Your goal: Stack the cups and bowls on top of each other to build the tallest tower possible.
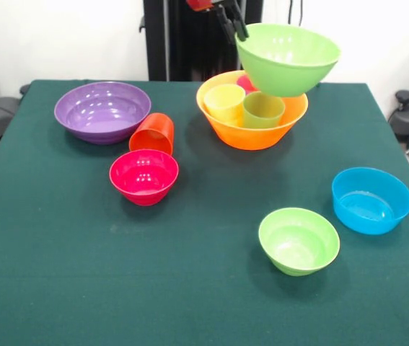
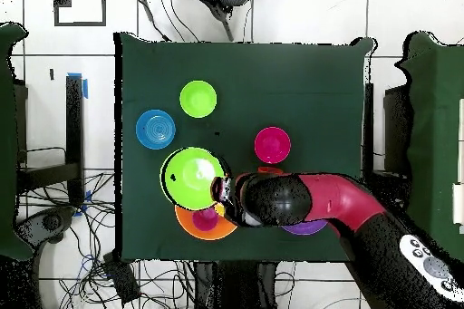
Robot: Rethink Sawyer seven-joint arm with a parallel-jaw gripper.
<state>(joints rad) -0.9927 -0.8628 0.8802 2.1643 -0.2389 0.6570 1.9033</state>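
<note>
My gripper (image 1: 237, 29) is shut on the far-left rim of the large light green bowl (image 1: 288, 58), holding it tilted in the air above the large orange bowl (image 1: 251, 137). Inside the orange bowl stand a yellow cup (image 1: 224, 101), a light green cup (image 1: 263, 108) and a magenta cup (image 1: 246, 81), the last mostly hidden behind the held bowl. In the overhead view the gripper (image 2: 219, 188) grips the green bowl (image 2: 192, 178), which overlaps the orange bowl (image 2: 188, 225) and the magenta cup (image 2: 206, 218).
A wide purple bowl (image 1: 102, 109) sits at the left, with an orange-red cup (image 1: 152, 133) lying on its side against it. A small pink-red bowl (image 1: 144, 175) is just in front. A small light green bowl (image 1: 298, 240) and a blue bowl (image 1: 371, 200) stand at the near right.
</note>
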